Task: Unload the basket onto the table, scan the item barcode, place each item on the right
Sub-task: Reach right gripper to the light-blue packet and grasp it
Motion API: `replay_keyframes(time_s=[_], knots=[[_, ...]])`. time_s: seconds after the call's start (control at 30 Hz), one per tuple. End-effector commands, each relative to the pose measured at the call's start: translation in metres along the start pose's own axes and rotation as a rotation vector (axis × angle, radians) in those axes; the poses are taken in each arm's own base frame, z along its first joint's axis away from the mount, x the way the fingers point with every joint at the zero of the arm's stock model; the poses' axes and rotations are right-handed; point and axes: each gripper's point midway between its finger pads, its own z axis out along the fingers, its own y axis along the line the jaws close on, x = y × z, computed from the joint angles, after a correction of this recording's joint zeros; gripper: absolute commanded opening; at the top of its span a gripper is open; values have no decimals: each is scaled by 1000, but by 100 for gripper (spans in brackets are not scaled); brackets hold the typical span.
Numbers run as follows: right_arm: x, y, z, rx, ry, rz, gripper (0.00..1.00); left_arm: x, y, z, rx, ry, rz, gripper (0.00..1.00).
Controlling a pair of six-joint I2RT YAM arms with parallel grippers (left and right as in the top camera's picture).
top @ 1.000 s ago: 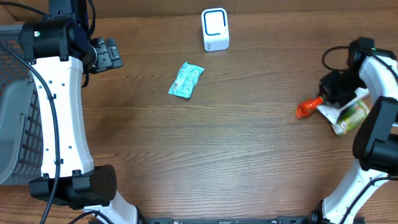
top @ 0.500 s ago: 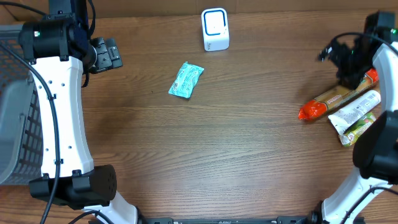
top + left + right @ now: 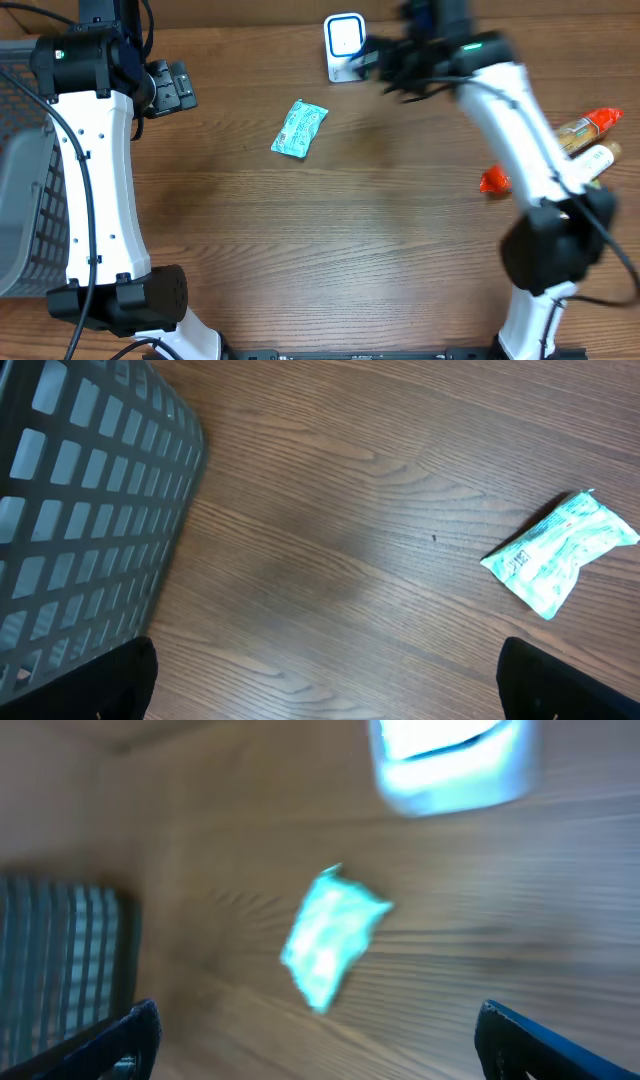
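A second earlier the right jaws had been pinched on the pouches at the counter's right edge. Since then they had let go and spread wide with nothing between them, and the right arm had swung across to just beside the scanner. The pouches lay well apart from it, so that put-down looked finished and the teal packet seemed the next item to scan; that scan had not begun. The packet lay flat on the counter, left of centre, near the scanner but below and to its left, touching nothing. From overhead its long axis ran diagonally, the upper end aimed roughly toward the scanner and the lower end toward the left arm. A small square code on the packet could be made out. The left jaws hung spread and empty near the basket.
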Motion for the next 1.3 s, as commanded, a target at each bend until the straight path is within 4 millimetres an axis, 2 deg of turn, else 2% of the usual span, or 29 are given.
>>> replay_keyframes(time_s=[0.0,0.13,0.2,0.27,0.33,0.43,0.53,0.7,0.87,0.97,1.07,1.17,1.27], knots=[[36,6,57,16,100,72,100,-2,3,-5,-6,-18,-11,100],[65,11,99,27,170,86,100,-2,3,-5,-6,-18,-11,99],[75,1,115,72,184,95,100,-2,3,-5,-6,-18,-11,100],[77,-6,126,89,181,76,97,-2,3,-5,-6,-18,-11,99],[71,-6,135,59,160,-58,92,-2,3,-5,-6,-18,-11,100],[58,-4,148,20,102,-336,92,-2,3,-5,-6,-18,-11,100],[42,-7,158,33,28,-487,90,-2,3,-5,-6,-18,-11,100],[30,-8,180,6,-48,-548,88,-2,3,-5,-6,-18,-11,100],[30,-18,198,9,-67,-550,80,-2,3,-5,-6,-18,-11,100],[32,-34,202,64,-53,-536,73,-2,3,-5,-6,-18,-11,100],[38,-39,202,75,-23,-526,64,-2,3,-5,-6,-18,-11,100],[49,-46,202,93,28,-509,45,-2,3,-5,-6,-18,-11,100],[70,-57,199,119,121,-462,27,-2,3,-5,-6,-18,-11,100]])
